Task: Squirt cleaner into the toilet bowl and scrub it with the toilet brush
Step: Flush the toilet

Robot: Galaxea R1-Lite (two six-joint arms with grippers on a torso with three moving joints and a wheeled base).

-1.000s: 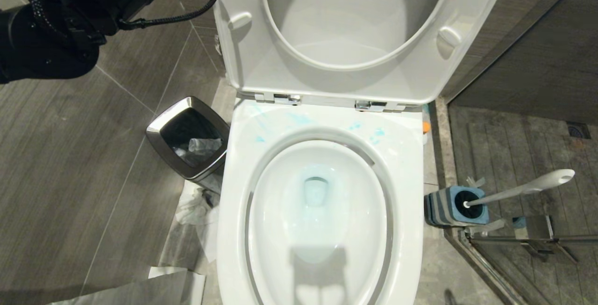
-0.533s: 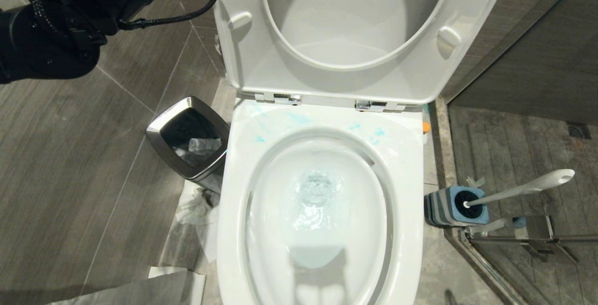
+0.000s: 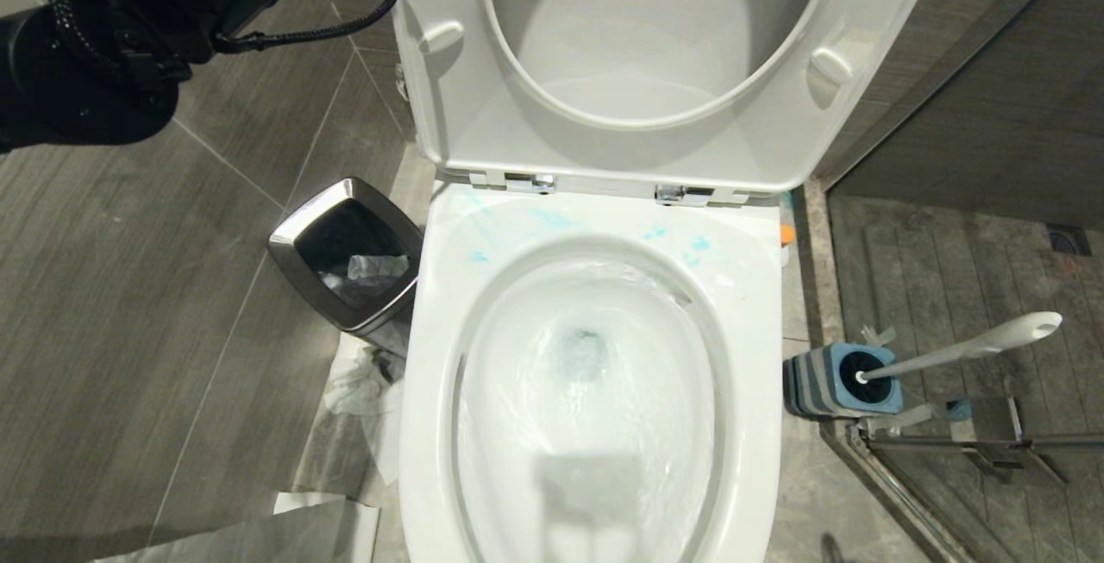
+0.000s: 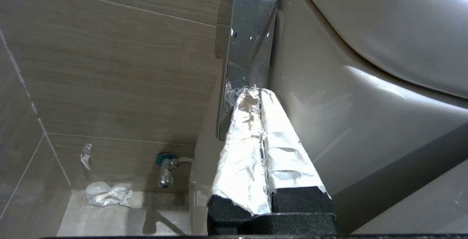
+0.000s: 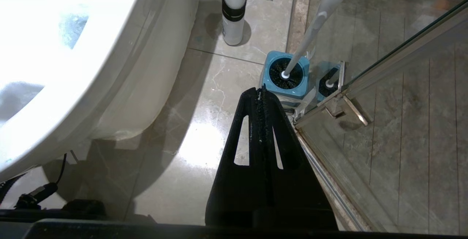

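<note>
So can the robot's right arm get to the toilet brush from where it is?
Probably yes. The right gripper, shut, hangs low beside the toilet bowl, pointing toward the toilet brush standing in its holder. Only bare floor lies between, though the glass door stands close beside it.

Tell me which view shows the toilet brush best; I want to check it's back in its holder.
The right wrist view: the toilet brush stands with its dark head in the blue holder, seen from above. The head view shows it too, but small at the edge. The left wrist view shows none of it.
</note>
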